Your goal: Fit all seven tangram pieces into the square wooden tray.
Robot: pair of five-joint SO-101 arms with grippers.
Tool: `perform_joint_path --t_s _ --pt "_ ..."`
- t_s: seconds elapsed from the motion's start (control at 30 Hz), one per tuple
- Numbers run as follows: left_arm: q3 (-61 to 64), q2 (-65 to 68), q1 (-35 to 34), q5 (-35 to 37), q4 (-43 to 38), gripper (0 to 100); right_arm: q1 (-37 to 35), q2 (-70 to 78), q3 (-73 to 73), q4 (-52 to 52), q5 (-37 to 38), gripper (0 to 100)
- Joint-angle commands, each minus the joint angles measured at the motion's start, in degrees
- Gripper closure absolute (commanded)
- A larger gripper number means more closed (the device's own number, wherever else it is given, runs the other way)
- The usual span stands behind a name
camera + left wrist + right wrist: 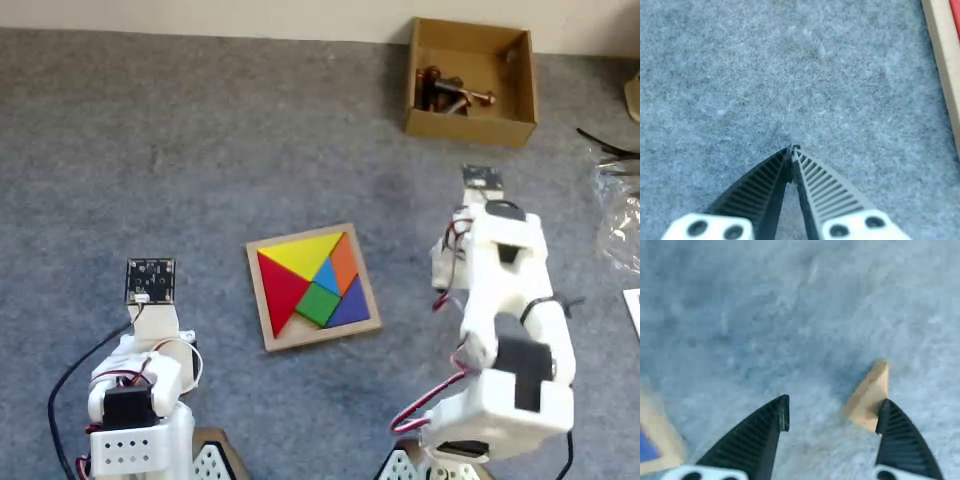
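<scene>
The square wooden tray (264, 318) lies mid-table on the grey carpet. Several coloured tangram pieces sit flat inside it and fill the square except for a gap at the front: a yellow triangle (300, 254), a red triangle (280, 290), an orange piece (343, 264), a green square (318, 303) and a blue-purple triangle (351, 305). My left arm (140, 385) rests at the front left. Its gripper (792, 148) is shut on nothing over bare carpet, with the tray's rim (943, 65) off to one side. My right arm (505, 310) stands right of the tray, and its gripper (832, 407) is open and empty above the carpet.
A cardboard box (470, 120) holding metal parts stands at the back right. A clear plastic bag (620, 228) and cables lie at the right edge. A blurred tan corner (867, 392) shows just past my right gripper's fingertips. Carpet stretches open to the left and behind the tray.
</scene>
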Motion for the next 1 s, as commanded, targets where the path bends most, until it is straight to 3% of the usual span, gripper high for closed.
perform_joint_path --t_s 0.0,0.57,0.73,0.97 --pt "1.19 0.4 -0.48 0.09 0.44 100 1.54 1.19 -4.53 -0.92 0.0 73.5" --pt "1.19 0.4 -0.48 0.09 0.44 100 3.65 2.42 -4.7 -0.92 0.09 73.7" --pt "1.19 0.4 -0.48 0.09 0.44 100 3.82 2.42 -4.79 -1.1 0.09 80.1" --pt "1.19 0.4 -0.48 0.09 0.44 100 3.82 2.42 -4.7 -1.36 0.09 80.7"
